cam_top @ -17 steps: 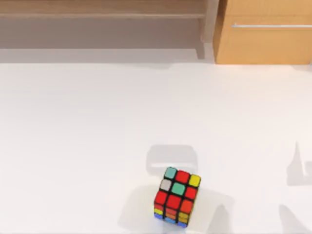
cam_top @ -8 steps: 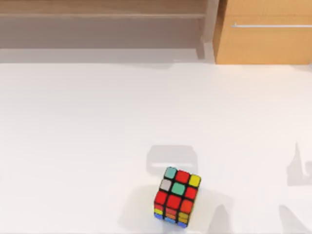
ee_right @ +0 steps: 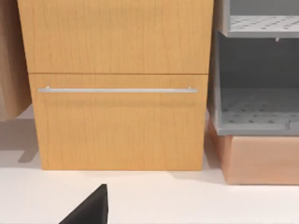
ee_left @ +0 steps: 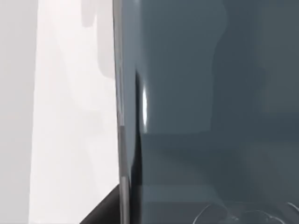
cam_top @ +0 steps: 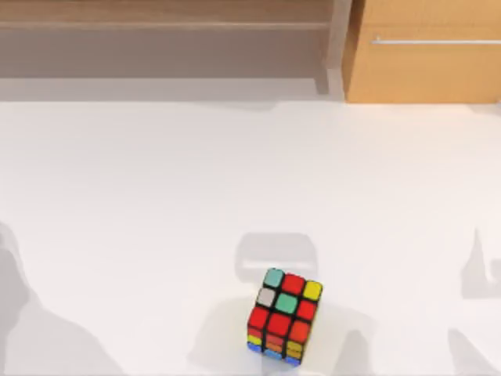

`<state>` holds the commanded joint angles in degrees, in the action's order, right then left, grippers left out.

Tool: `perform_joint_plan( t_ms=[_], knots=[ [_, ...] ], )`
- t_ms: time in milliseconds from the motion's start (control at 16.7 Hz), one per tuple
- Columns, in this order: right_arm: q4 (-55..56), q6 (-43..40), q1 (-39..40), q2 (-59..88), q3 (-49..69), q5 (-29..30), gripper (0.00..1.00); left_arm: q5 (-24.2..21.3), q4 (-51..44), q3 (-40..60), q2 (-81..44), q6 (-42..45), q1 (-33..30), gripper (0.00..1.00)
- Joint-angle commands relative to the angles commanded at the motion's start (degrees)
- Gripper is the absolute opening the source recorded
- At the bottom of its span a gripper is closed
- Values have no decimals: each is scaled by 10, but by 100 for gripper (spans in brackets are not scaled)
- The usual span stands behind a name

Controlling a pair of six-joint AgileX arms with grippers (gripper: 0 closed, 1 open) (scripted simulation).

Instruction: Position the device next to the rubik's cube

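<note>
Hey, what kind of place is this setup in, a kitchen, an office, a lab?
Probably a rendered home or office room, not a real one: a white table with a rubik's cube on it, and behind it a wooden drawer cabinet and grey shelving.

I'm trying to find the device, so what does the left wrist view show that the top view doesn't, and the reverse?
The left wrist view shows the device, a glossy grey-blue slab very close to the camera, with a silver edge. The top view shows the rubik's cube standing near the table's front edge, right of centre, and a wooden cabinet behind the table. Both show the white table.
</note>
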<state>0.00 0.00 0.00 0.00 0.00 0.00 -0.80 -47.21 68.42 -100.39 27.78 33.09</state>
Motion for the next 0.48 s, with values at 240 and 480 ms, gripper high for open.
perform_joint_plan(
  t_ms=[240, 480],
  knots=[
    [0, 0, 0, 0, 0, 0, 100, 3, -11, -7, 26, -108, -119, 0],
    [0, 0, 0, 0, 0, 0, 100, 7, -24, -22, 45, -230, -254, 0]
  ],
)
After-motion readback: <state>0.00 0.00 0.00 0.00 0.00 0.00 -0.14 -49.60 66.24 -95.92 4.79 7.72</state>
